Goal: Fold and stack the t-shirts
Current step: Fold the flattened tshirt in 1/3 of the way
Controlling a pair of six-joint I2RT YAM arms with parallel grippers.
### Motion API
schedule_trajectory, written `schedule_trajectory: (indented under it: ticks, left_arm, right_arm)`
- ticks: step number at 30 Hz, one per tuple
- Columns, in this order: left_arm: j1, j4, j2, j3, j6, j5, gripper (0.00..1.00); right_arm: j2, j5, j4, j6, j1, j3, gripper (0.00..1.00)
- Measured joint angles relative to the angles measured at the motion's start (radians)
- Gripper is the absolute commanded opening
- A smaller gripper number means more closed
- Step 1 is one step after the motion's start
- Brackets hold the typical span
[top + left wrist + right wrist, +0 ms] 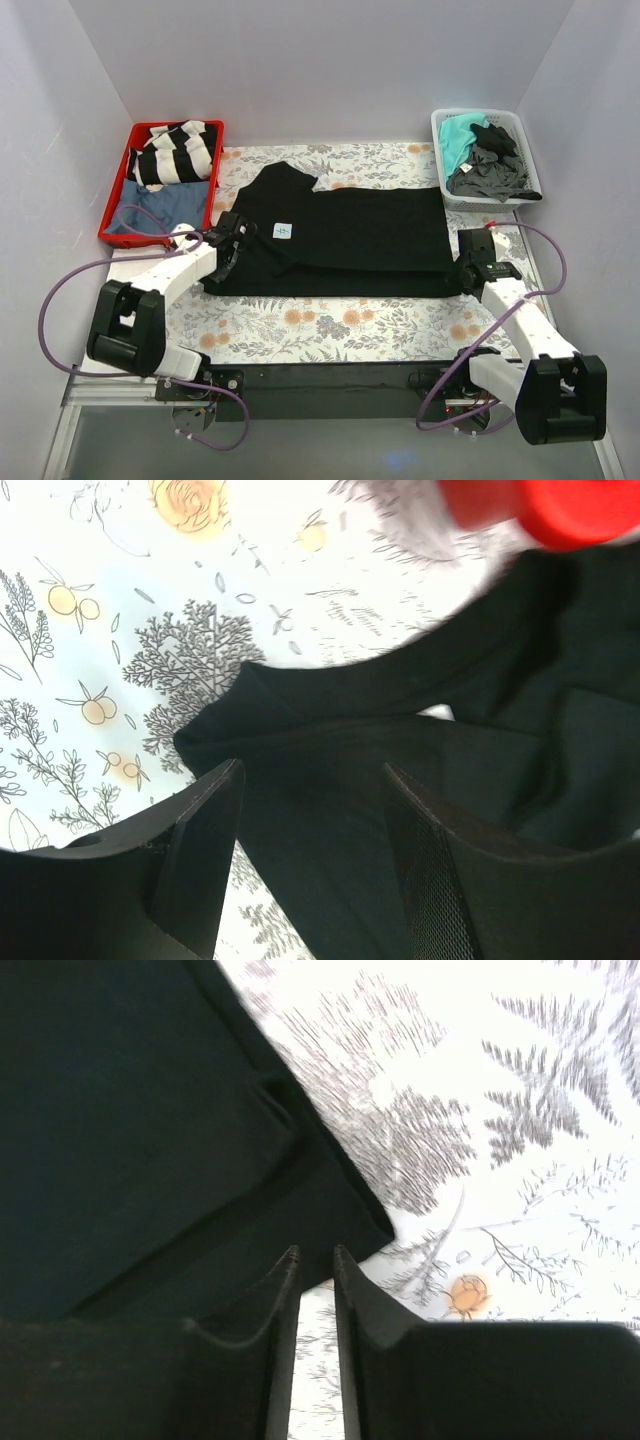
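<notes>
A plain black t-shirt [350, 235] lies spread on the floral table, partly folded lengthwise, with a white neck label showing. My left gripper [232, 248] is at its left end. In the left wrist view the gripper [315, 815] is open, with black cloth [400, 740] lying under and between its fingers [205, 850]. My right gripper [468, 268] is at the shirt's near right corner. In the right wrist view its jaws [314, 1257] stand almost together with only tablecloth in the narrow gap, tips at the shirt's hem corner [130, 1110].
A red bin [112, 222] at the back left holds a striped shirt [180, 150] and a blue cloth [160, 205]. A white basket [441, 150] at the back right holds a teal shirt [460, 135] and dark grey shirts [490, 175]. White walls enclose the table.
</notes>
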Motion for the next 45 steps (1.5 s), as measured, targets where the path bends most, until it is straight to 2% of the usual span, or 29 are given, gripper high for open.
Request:
schedule_trajectory:
  ticks: [6, 13, 24, 33, 41, 45]
  left_arm:
    - [0.002, 0.006, -0.094, 0.028, 0.025, 0.007, 0.55]
    - [0.002, 0.027, -0.063, 0.048, 0.058, 0.033, 0.54]
    - [-0.012, 0.108, -0.037, 0.048, 0.142, 0.127, 0.49]
    - [-0.106, 0.225, -0.029, 0.034, 0.206, 0.294, 0.49]
    - [-0.128, 0.328, -0.032, -0.045, 0.185, 0.447, 0.36]
    - [-0.128, 0.381, -0.045, -0.091, 0.153, 0.500, 0.35]
  right_arm:
    - [-0.040, -0.031, 0.005, -0.047, 0.000, 0.097, 0.27]
    - [0.029, -0.116, 0.024, -0.083, 0.011, 0.076, 0.26]
    - [0.058, -0.152, 0.048, -0.090, 0.148, 0.057, 0.28]
    - [0.169, -0.151, 0.079, -0.077, 0.238, 0.057, 0.27]
    - [0.188, -0.144, 0.085, -0.069, 0.250, 0.057, 0.27]
    - [0.188, -0.138, 0.085, -0.065, 0.251, 0.057, 0.27]
